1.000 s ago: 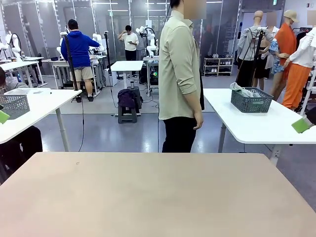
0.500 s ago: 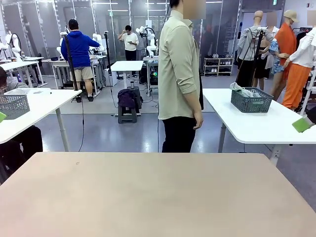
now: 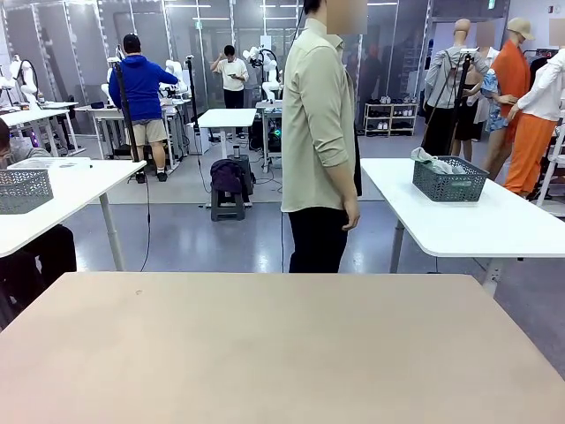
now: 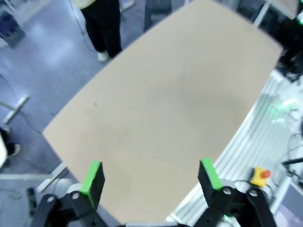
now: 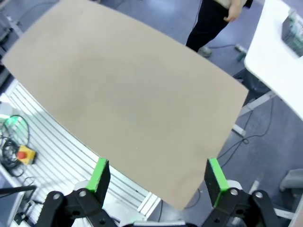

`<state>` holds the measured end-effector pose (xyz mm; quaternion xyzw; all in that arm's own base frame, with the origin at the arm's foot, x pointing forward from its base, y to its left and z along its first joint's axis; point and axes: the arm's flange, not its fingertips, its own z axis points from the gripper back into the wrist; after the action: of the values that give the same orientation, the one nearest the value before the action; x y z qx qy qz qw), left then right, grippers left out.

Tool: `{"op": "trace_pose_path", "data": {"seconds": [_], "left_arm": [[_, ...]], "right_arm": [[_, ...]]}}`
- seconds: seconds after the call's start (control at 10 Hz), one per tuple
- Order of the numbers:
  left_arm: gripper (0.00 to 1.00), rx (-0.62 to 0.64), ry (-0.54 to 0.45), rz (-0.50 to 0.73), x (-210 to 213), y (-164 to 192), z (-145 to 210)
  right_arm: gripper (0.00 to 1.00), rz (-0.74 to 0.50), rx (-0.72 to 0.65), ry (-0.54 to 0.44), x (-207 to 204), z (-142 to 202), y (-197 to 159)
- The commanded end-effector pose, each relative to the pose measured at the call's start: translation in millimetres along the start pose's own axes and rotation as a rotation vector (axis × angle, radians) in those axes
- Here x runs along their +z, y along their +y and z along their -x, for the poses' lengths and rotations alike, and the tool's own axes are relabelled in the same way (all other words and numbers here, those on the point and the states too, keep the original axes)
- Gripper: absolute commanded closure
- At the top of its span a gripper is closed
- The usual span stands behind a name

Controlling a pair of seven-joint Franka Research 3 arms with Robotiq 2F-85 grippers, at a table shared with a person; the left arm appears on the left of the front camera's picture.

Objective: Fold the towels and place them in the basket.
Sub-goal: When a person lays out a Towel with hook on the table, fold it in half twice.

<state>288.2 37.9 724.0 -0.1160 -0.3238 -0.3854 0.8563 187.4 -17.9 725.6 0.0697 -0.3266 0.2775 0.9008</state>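
Note:
My left gripper point(image 4: 150, 166) hangs open high above the bare beige table point(image 4: 161, 104), with nothing between its green pads. My right gripper point(image 5: 157, 165) is open too, above the same table point(image 5: 118, 90), and holds nothing. A dark grey lattice basket point(image 3: 450, 179) stands on a white side table point(image 3: 459, 225) beyond the right far corner, and a pale crumpled cloth point(image 3: 433, 162) lies in it. I cannot tell whether that cloth is a towel. The basket's corner point(image 5: 296, 29) also shows in the right wrist view.
A person point(image 3: 320, 132) in a light green shirt stands side-on at the far edge of the beige table point(image 3: 282, 353), arms down. Another white table with a grey basket point(image 3: 22, 190) stands at the far left. Floor separates the tables.
The green finger pads seen at the left and right edges of the front view have slipped out of it. The person has hardly shifted.

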Motion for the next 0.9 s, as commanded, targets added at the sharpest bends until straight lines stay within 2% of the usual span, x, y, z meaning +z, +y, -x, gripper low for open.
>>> {"op": "trace_pose_path", "data": {"seconds": [0.0,0.4,0.8], "left_arm": [[0.0,0.005,0.027,-0.003,38,18,-17],[0.0,-0.006,-0.005,-0.056,102,23,-22],[0.0,-0.022,-0.012,-0.056,125,21,-17]], "right_arm": [[0.0,-0.031,0.039,0.006,25,-14,-12],[0.0,-0.028,0.066,-0.019,70,-31,-2],[0.0,0.002,0.08,-0.003,102,-41,17]]}}
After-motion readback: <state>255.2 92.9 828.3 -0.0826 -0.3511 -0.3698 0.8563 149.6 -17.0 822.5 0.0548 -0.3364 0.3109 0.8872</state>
